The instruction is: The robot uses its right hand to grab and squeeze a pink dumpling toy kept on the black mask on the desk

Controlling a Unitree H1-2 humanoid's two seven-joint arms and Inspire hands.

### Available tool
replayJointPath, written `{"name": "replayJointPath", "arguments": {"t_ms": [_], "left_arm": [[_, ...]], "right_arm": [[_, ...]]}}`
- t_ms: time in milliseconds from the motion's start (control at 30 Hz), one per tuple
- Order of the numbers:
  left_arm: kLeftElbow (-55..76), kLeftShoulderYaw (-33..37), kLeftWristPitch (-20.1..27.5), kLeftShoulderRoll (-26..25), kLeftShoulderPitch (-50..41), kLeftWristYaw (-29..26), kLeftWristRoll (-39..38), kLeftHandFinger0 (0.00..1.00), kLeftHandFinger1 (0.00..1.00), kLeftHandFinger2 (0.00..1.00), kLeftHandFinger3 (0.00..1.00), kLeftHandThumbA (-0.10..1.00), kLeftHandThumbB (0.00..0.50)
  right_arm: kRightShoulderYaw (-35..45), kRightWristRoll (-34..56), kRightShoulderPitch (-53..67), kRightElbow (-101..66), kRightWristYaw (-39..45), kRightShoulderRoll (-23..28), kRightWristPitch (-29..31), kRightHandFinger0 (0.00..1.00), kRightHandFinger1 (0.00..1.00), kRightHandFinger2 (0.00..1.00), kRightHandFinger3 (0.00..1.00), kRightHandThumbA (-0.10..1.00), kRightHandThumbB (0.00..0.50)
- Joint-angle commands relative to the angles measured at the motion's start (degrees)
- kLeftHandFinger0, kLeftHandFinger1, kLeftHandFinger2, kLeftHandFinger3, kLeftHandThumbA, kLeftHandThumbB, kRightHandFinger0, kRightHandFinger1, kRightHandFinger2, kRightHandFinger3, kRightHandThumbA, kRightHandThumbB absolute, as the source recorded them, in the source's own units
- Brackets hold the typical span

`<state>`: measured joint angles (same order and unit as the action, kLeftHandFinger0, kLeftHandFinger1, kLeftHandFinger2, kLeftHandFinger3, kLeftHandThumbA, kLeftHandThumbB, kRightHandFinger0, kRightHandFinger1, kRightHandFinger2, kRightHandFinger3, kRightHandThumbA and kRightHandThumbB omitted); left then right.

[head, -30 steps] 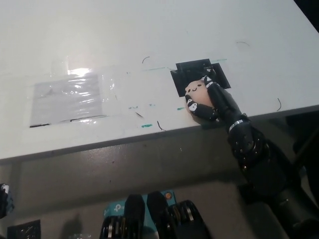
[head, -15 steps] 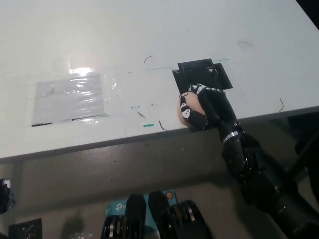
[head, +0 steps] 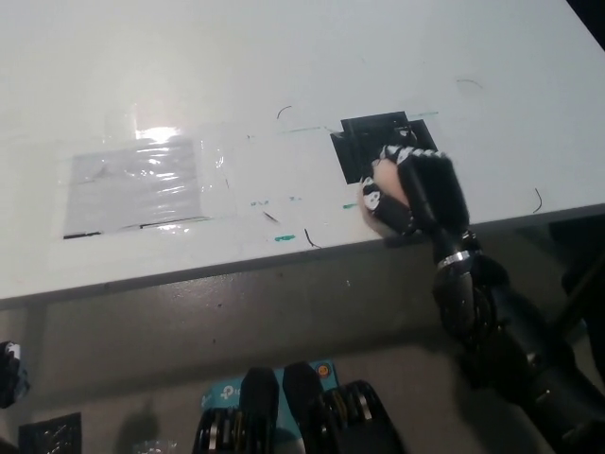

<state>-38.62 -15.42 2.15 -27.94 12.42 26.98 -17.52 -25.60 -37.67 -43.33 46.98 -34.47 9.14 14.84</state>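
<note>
My black right hand (head: 421, 194) is shut on the pink dumpling toy (head: 382, 189), which shows only as a pale pink patch between its fingers. The hand and toy sit over the near right part of the black mask (head: 364, 142), a dark square patch on the white desk (head: 284, 76), close to the desk's front edge. Most of the toy is hidden by the fingers. My black left hand just shows at the left edge.
A clear plastic sheet (head: 137, 184) is taped flat on the desk at the left. Small pen marks and green tape bits (head: 282, 237) dot the surface near the front edge. Below the desk edge lies the dark floor.
The right hand has closed more tightly around the toy and shifted slightly right and back over the mask; less of the toy's face shows than a second ago.
</note>
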Motion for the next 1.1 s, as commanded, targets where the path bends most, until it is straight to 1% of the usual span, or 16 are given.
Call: {"name": "replayJointPath", "arguments": {"t_ms": [0,67,167,267,300,367,467,500,567,600,767,833,933,967,1033,1067], "left_arm": [[1.0,-0.3,2.4,-1.8,0.2,0.8,-0.5,0.0,0.0,0.07,0.09,1.0,0.5],[0.9,-0.3,2.3,-1.7,0.3,0.8,-0.5,0.0,0.0,0.07,0.09,1.0,0.5],[0.7,-0.5,2.1,-1.7,0.6,1.0,-0.9,0.0,0.0,0.06,0.09,1.0,0.5],[0.6,0.0,2.6,-2.0,0.9,1.6,-0.6,0.0,0.0,0.08,0.11,1.0,0.5],[0.5,-0.1,2.7,-2.0,0.9,1.6,-0.6,0.0,0.0,0.07,0.1,1.0,0.5],[0.5,-0.1,2.5,-2.2,1.1,1.4,-0.5,0.0,0.0,0.07,0.1,1.0,0.5],[1.2,0.0,2.5,-2.4,1.0,0.8,0.1,0.0,0.0,0.07,0.09,1.0,0.5],[1.5,-0.4,1.2,-2.3,1.0,1.0,-0.7,0.0,0.0,0.07,0.08,1.0,0.5],[0.7,-0.1,2.6,-2.5,1.3,1.4,-0.4,0.0,0.0,0.07,0.08,1.0,0.5],[0.8,-0.1,2.4,-2.5,1.4,1.2,-0.3,0.0,0.0,0.08,0.09,1.0,0.5],[0.3,-0.2,2.6,-2.5,1.8,1.4,-0.4,0.0,0.0,0.08,0.1,1.0,0.5],[1.2,-0.4,1.9,-2.3,1.7,0.8,-0.4,0.0,0.0,0.08,0.1,1.0,0.5],[0.9,-0.3,1.5,-2.6,2.1,0.6,-0.2,0.0,0.01,0.09,0.1,1.0,0.5],[0.4,-0.2,2.0,-2.8,2.3,1.2,-0.3,0.0,0.02,0.1,0.11,1.0,0.5],[-0.2,0.0,2.9,-2.9,2.6,2.0,-0.3,0.0,0.02,0.11,0.12,1.0,0.5],[0.1,0.0,2.7,-2.9,2.6,1.2,0.1,0.0,0.01,0.1,0.11,1.0,0.5]], "right_arm": [[2.9,-5.0,-9.0,-3.0,-16.3,2.6,9.1,0.0,0.05,0.5,0.41,-0.1,0.167],[3.2,-4.7,-9.9,-2.5,-17.0,2.6,10.0,0.0,0.02,0.49,0.34,-0.1,0.188],[3.3,-5.3,-10.7,-2.8,-17.7,2.3,9.0,0.0,0.01,0.44,0.35,-0.1,0.163],[3.4,-5.2,-11.3,-1.8,-18.8,1.9,10.8,0.0,0.0,0.4,0.36,-0.1,0.151],[3.2,-5.6,-11.4,-1.4,-19.1,1.7,10.4,0.0,0.01,0.42,0.34,-0.1,0.192],[2.9,-5.9,-11.2,-1.1,-18.9,1.4,9.8,0.0,0.02,0.47,0.33,-0.1,0.236],[3.1,-5.6,-10.9,-1.2,-18.4,1.0,10.1,0.0,0.02,0.46,0.33,-0.1,0.241],[3.1,-5.5,-10.6,-1.4,-17.9,0.9,9.9,0.0,0.02,0.45,0.33,-0.1,0.24],[3.4,-5.2,-10.3,-1.6,-17.5,0.8,10.1,0.0,0.01,0.4,0.33,-0.1,0.241],[3.4,-5.1,-10.3,-1.2,-17.7,0.7,10.6,0.0,0.02,0.44,0.33,-0.1,0.248],[2.9,-5.8,-10.6,-0.3,-18.1,0.7,10.9,0.0,0.01,0.45,0.33,-0.1,0.238],[3.0,-5.0,-10.5,0.0,-17.2,0.6,11.4,0.0,0.0,0.37,0.33,-0.1,0.227],[3.3,-3.8,-10.6,1.4,-15.6,0.1,11.7,0.0,0.0,0.32,0.32,-0.1,0.237],[2.6,-3.8,-10.8,3.0,-15.6,0.1,11.9,0.0,0.0,0.3,0.3,-0.1,0.218],[2.2,-4.2,-11.1,5.4,-14.4,0.2,12.1,0.0,0.0,0.32,0.3,-0.1,0.198],[1.9,-3.3,-10.9,6.3,-9.4,0.1,9.7,0.0,0.02,0.35,0.32,-0.1,0.201]]}}
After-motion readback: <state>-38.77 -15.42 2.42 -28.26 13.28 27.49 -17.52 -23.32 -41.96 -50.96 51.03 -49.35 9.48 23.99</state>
